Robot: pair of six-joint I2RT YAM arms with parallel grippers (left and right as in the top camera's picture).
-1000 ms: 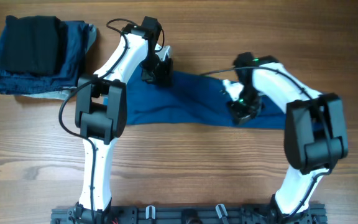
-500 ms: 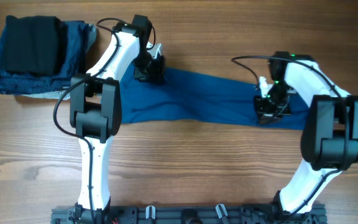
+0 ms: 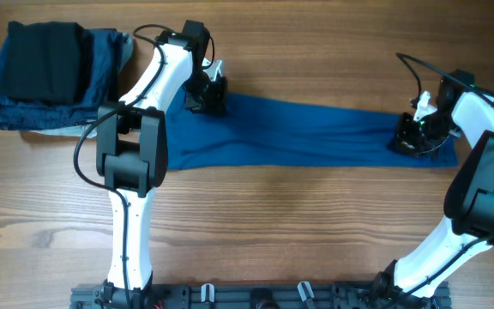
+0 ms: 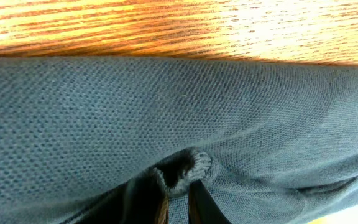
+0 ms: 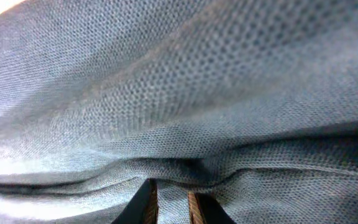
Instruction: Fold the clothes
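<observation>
The medium-blue polo shirt [image 3: 298, 133] lies stretched into a long band across the table. My left gripper [image 3: 208, 96] is shut on its left end near the top edge. The left wrist view shows a pinch of blue knit cloth [image 4: 185, 106] between the fingers [image 4: 178, 202]. My right gripper [image 3: 414, 137] is slightly open on the shirt's right end. The right wrist view shows the cloth [image 5: 185, 93] lying in loose folds under the slightly parted fingers [image 5: 169, 202]. Collar and placket are hidden.
A stack of folded garments sits at the back left: a black piece [image 3: 45, 56] on darker denim-blue cloth [image 3: 101, 64], with grey cloth [image 3: 58, 130] under it. Bare wooden table [image 3: 273, 223] lies in front of the shirt.
My right gripper has slid to the right over the shirt, smoothing the cloth. My left gripper shifted slightly left a second ago, then held still.
</observation>
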